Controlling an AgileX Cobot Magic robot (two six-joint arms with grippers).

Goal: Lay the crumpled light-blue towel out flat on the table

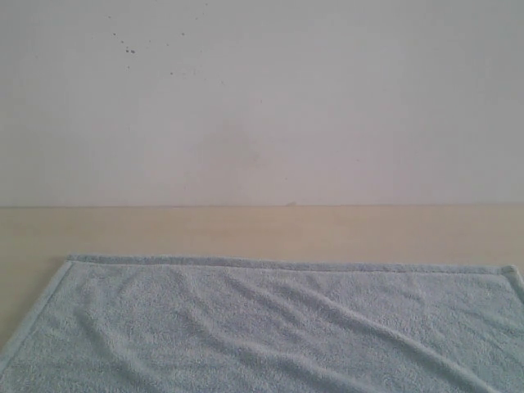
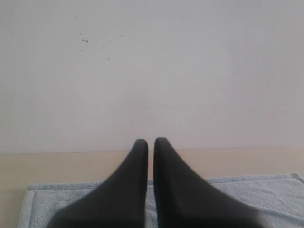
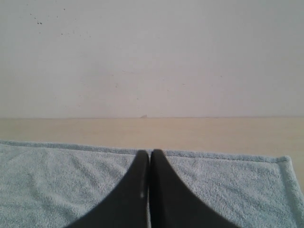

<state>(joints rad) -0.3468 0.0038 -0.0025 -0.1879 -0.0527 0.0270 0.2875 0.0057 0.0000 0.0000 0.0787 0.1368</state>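
Observation:
The pale light-blue towel (image 1: 270,327) lies opened out on the beige table (image 1: 246,229), with shallow diagonal folds across it and its hemmed far edge running straight. Neither arm shows in the exterior view. In the left wrist view my left gripper (image 2: 150,142) hovers above the towel (image 2: 266,194) near its far hem, black jaws nearly together and nothing between them. My right gripper (image 3: 150,153) is shut and empty over the towel (image 3: 57,185), whose far right corner (image 3: 284,161) shows.
A white wall (image 1: 262,98) with a few dark specks rises behind the table. A strip of bare table runs between the towel's far hem and the wall, and bare table (image 1: 24,278) shows to the towel's left.

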